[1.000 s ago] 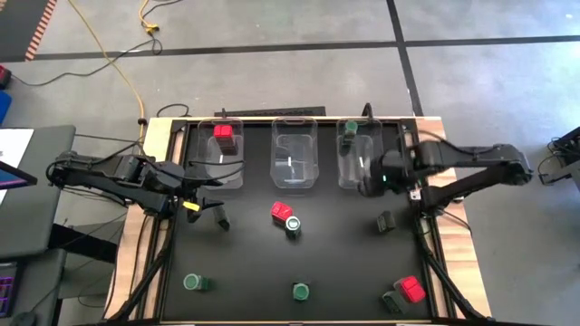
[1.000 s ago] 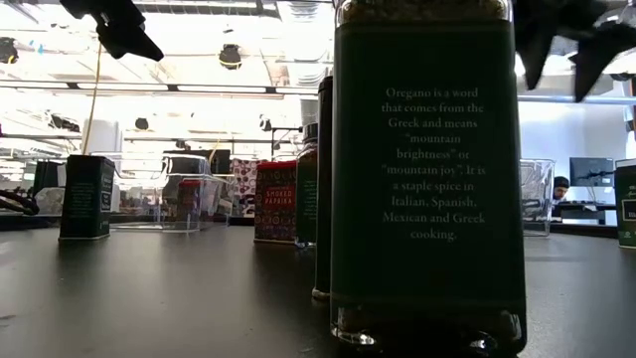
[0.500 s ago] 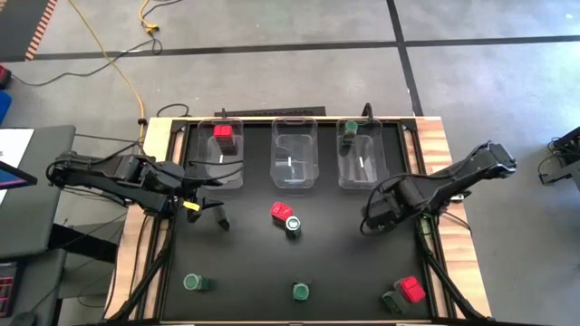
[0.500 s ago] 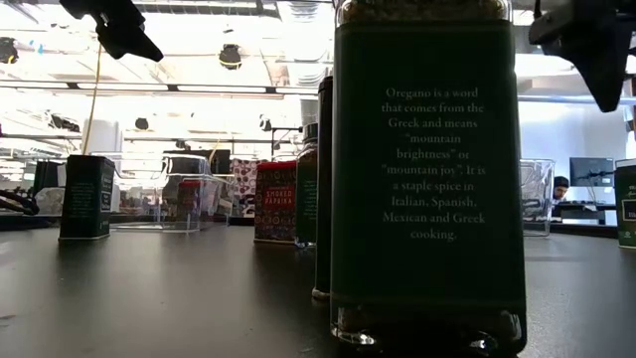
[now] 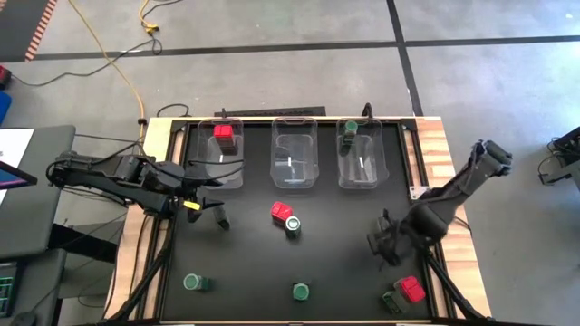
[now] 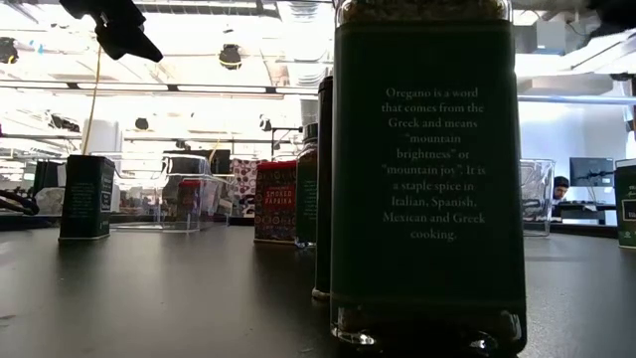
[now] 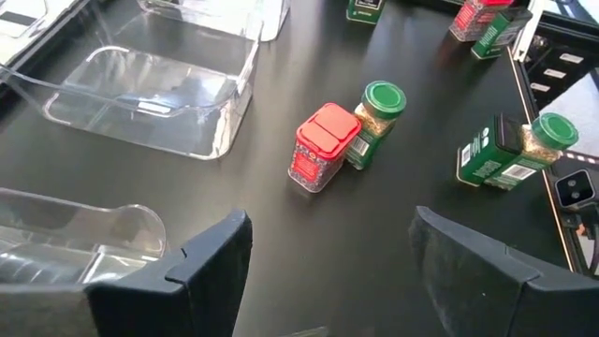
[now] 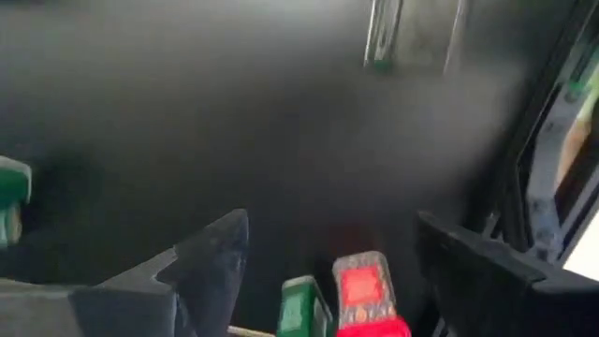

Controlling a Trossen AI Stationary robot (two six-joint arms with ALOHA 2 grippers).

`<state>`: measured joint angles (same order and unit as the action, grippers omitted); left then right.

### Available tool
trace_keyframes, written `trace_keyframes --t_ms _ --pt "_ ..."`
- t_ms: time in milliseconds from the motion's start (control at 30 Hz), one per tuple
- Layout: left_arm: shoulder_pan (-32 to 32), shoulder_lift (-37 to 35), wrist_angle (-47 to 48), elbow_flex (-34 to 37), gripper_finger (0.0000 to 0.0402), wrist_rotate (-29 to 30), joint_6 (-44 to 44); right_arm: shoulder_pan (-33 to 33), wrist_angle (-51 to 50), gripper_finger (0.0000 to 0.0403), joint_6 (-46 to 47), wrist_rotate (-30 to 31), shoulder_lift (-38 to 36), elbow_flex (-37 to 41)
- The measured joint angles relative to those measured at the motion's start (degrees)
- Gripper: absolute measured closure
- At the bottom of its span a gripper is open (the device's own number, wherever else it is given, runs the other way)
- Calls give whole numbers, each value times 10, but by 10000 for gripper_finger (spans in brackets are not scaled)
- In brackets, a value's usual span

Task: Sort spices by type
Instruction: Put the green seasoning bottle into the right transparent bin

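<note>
My left gripper (image 5: 213, 214) hangs open and empty over the table's left part. A red-topped spice (image 7: 323, 145) and a green-lidded jar (image 7: 379, 122) stand side by side at the table's middle (image 5: 286, 217). My right gripper (image 5: 384, 246) is open and empty over the right part of the table. Near it by the near edge are a red-topped spice (image 8: 360, 285) and a green one (image 8: 299, 304), the pair also showing in the high view (image 5: 406, 293). A dark container (image 8: 412, 37) lies farther off, blurred. Green-lidded jars (image 5: 193, 282) (image 5: 300, 292) stand along the near edge.
Three clear bins stand along the far edge: the left bin (image 5: 205, 167) holds a red-topped spice (image 5: 224, 138), the middle bin (image 5: 294, 177) shows nothing inside, and the right bin (image 5: 362, 177) holds a green-lidded jar (image 5: 350, 129). An oregano jar (image 6: 427, 179) fills the low view.
My right gripper has gone from beside the right bin toward the table's near edge, along the table's right side, to a place near the red-topped spice at the near right. The spices on the table have not moved.
</note>
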<state>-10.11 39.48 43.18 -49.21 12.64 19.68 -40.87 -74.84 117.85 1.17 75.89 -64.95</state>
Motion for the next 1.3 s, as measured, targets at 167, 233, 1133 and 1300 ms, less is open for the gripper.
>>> trace_keyframes --t_ms 167,233,1133,1300 --pt "0 0 0 0 125 0 6 -51 -1 77 56 3 16 0" --pt "0 0 -1 0 125 0 14 -60 -1 77 53 4 24 0" --pt "-143 371 -130 -162 125 145 64 -74 172 77 -345 272 33 0" --pt "-176 463 -105 -264 125 171 95 -107 210 77 -388 316 35 0"
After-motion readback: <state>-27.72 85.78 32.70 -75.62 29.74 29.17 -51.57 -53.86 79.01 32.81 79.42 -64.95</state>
